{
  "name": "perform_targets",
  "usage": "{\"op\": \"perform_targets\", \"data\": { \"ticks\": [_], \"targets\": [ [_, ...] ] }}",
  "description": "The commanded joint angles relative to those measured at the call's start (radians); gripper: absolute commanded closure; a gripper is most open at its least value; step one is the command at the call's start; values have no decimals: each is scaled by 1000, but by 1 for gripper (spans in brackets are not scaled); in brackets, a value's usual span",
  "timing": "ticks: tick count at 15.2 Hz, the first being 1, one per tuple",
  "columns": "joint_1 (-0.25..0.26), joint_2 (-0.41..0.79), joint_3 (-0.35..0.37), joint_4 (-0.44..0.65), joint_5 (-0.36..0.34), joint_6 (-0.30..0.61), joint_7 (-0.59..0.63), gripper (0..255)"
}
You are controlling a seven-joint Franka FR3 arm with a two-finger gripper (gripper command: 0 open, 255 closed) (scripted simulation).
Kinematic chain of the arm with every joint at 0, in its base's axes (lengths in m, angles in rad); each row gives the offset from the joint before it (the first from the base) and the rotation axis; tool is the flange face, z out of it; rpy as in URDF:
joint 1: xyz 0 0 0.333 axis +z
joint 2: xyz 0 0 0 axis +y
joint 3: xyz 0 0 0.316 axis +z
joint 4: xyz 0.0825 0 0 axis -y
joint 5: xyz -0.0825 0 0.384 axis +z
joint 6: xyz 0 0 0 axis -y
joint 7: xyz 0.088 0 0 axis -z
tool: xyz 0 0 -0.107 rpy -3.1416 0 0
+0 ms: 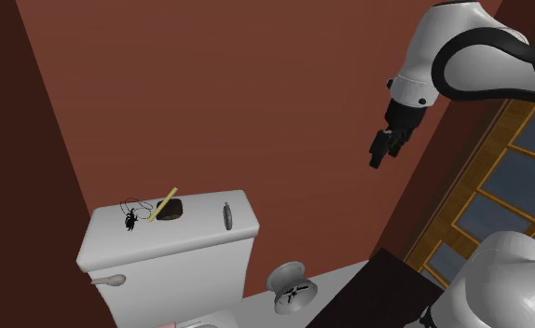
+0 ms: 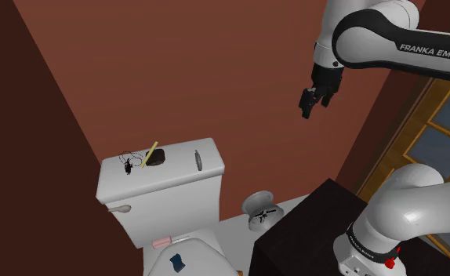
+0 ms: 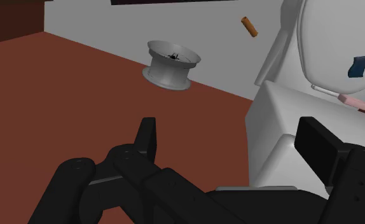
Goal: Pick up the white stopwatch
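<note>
On the white toilet tank lid (image 1: 200, 233) lie three small things. A thin grey disc on edge (image 1: 226, 215) (image 2: 198, 159), possibly the stopwatch, lies near the lid's right end. A small black item with a looped cord (image 1: 130, 217) (image 2: 127, 163) lies at the left end. A dark lump with a yellow stick (image 1: 169, 209) (image 2: 154, 157) sits between them. My gripper (image 1: 379, 154) (image 2: 306, 106) (image 3: 233, 143) hangs open high in the air, far to the right of the tank and well above it, with nothing between its fingers.
A grey wheel-like bowl (image 1: 291, 284) (image 2: 262, 208) (image 3: 172, 65) lies on the pale floor by the red-brown wall. The toilet seat (image 3: 340, 38) carries a blue item (image 3: 358, 65) and a pink one (image 3: 351, 100). A dark stand (image 2: 310, 227) and a wooden-framed window (image 1: 517, 168) are at the right.
</note>
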Motion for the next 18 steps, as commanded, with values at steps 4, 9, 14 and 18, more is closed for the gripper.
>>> {"op": "perform_targets", "data": {
  "ticks": [4, 9, 14, 18],
  "targets": [
    [7, 58, 48, -20, 34, 76, 75, 0],
    [16, 181, 126, -24, 78, 203, 196, 0],
    [16, 334, 203, 9, 98, 324, 317, 0],
    [11, 472, 261, 62, 90, 410, 417, 0]
  ]
}}
